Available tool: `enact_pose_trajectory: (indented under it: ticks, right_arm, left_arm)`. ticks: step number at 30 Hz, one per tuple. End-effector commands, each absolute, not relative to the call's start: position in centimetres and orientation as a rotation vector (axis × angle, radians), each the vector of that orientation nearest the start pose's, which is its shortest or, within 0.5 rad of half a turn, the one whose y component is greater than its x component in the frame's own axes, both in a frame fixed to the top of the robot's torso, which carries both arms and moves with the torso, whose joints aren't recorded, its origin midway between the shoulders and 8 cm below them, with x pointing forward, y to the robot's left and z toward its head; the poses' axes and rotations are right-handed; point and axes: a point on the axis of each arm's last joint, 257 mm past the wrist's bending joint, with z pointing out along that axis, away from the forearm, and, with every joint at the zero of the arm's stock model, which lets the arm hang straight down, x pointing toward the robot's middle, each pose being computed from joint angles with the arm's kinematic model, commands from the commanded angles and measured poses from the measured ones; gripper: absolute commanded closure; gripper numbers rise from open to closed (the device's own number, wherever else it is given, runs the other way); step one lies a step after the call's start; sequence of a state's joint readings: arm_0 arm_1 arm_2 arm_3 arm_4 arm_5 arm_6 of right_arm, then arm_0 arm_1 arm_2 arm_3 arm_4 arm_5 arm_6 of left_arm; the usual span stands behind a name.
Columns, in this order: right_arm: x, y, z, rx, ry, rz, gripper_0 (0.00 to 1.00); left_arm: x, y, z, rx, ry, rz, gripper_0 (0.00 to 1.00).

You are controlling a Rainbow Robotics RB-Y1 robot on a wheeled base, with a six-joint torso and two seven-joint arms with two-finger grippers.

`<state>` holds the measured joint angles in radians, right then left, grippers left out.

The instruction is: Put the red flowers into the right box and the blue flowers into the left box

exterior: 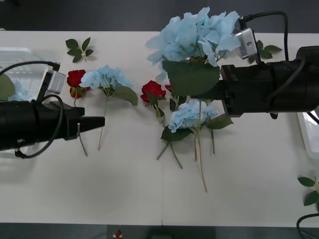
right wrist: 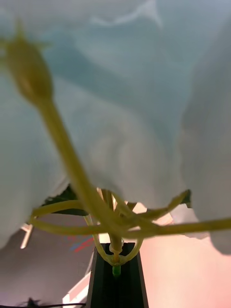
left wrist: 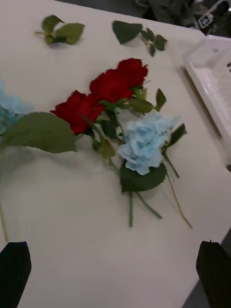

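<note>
Right gripper [exterior: 219, 89] pinching blue hydrangea [exterior: 197, 32] stem, upper right of frame; carry high across to left box [exterior: 15, 57]. Left gripper [left wrist: 115, 269] spread, moving.

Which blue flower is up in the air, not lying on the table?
The biggest blue flower, held up by the right gripper. The other blue flowers lie flat on the table.

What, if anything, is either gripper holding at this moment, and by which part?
The right gripper holds a blue flower raised above the table, clamped at its green stem just below the bloom. The left gripper is open and holds nothing.
</note>
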<state>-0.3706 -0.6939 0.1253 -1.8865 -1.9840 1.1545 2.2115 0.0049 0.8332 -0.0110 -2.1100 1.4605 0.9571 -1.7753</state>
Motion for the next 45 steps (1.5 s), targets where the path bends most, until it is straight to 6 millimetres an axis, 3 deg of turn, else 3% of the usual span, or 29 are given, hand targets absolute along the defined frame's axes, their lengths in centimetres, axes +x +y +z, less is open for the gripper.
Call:
enact_pose_trajectory:
  ticks: [1, 8, 13, 19, 26, 36, 45]
  right_arm:
    - [35.7, -2.4, -3.2, -1.074, 1.525, 1.313, 1.0]
    - [34.7, -0.3, -4.3, -1.077, 1.531, 1.365, 1.0]
    - [34.6, 1.1, -4.7, -1.058, 1.526, 1.384, 1.0]
    - [34.7, 1.4, -4.7, -1.059, 1.523, 1.381, 1.0]
    - [34.7, 1.4, -4.7, -1.06, 1.521, 1.38, 1.0]
    - [35.2, 1.4, -4.4, -1.034, 1.517, 1.374, 1.0]
    - [35.3, 1.4, -4.2, -1.03, 1.509, 1.371, 1.0]
  left_arm:
    - [35.5, 13.5, -18.1, 0.773, 1.995, -0.878, 0.0]
    - [30.5, 10.3, -19.9, 0.992, 1.848, -0.961, 0.0]
    - [28.3, 7.0, -19.2, 1.069, 1.685, -1.018, 0.0]
    - [28.6, 2.4, -17.4, 1.004, 1.522, -1.037, 0.0]
    - [29.3, -1.2, -15.3, 0.867, 1.463, -1.095, 0.0]
    - [30.2, -3.6, -13.4, 0.809, 1.407, -1.12, 0.0]
    - [33.2, -4.4, -15.1, 0.773, 1.442, -1.121, 0.0]
